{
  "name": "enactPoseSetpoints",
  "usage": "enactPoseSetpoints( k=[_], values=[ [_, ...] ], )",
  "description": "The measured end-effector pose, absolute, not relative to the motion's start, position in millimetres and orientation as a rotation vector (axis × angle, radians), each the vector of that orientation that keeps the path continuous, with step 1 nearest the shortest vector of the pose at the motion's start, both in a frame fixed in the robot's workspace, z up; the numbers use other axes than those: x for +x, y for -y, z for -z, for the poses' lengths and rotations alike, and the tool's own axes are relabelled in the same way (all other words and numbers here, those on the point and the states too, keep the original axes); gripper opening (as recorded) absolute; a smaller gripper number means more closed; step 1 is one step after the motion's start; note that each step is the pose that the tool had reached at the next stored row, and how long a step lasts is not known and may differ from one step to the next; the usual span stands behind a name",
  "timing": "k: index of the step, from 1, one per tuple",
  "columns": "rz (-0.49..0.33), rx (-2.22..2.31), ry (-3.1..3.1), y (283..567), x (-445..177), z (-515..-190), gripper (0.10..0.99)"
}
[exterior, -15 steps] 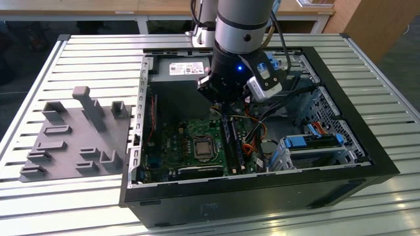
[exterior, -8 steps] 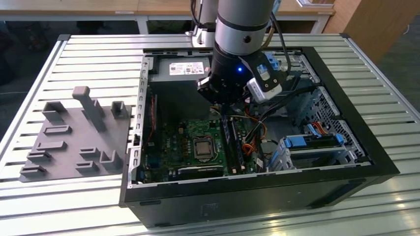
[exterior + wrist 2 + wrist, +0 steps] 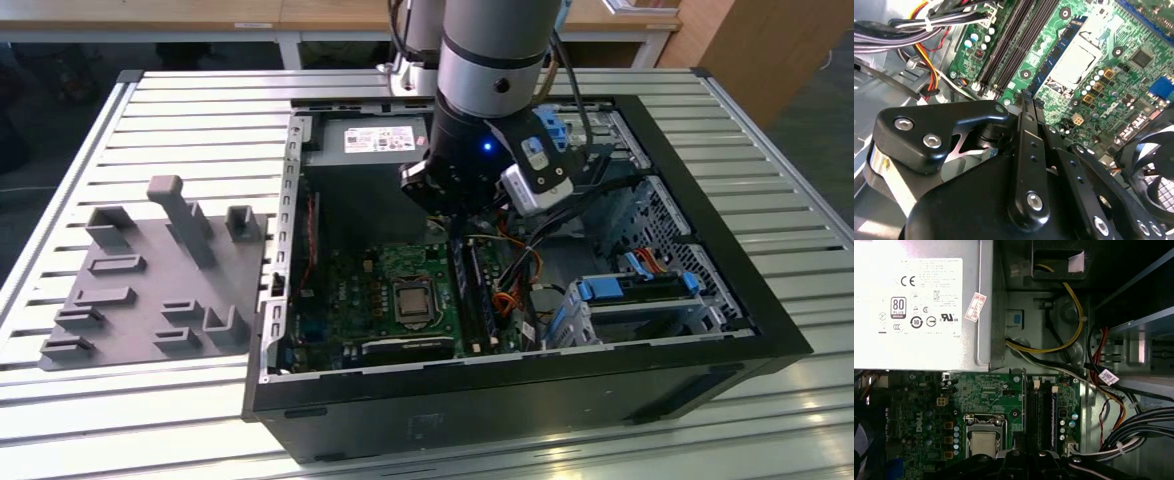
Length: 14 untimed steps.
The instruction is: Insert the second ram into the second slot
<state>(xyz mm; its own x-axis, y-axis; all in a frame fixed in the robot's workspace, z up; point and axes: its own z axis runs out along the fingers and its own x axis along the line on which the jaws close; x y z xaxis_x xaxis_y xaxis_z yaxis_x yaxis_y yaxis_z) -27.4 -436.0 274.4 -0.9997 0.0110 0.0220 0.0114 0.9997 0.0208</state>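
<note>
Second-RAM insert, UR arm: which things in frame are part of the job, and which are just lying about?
In the job:
- gripper, low inside the open case
- RAM slots just beneath it
- motherboard

Just lying about:
- grey fixture tray, on the table at the exterior view's left
- power supply
- blue drive-bay latches
- CPU socket
- cable bundle

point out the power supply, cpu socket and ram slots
power supply [image 3: 919, 305]: first wrist view, its white label
cpu socket [image 3: 983, 444]: first wrist view, its metal cover
ram slots [image 3: 1041, 410]: first wrist view, a dark slot's middle
</note>
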Motion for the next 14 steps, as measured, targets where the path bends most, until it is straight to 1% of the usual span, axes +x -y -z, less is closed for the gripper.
enactPoseSetpoints(
  k=[14],
  values=[
    [0.033,-0.027,3.119,436.9,-27.5,-269.1,0.122]
  ],
)
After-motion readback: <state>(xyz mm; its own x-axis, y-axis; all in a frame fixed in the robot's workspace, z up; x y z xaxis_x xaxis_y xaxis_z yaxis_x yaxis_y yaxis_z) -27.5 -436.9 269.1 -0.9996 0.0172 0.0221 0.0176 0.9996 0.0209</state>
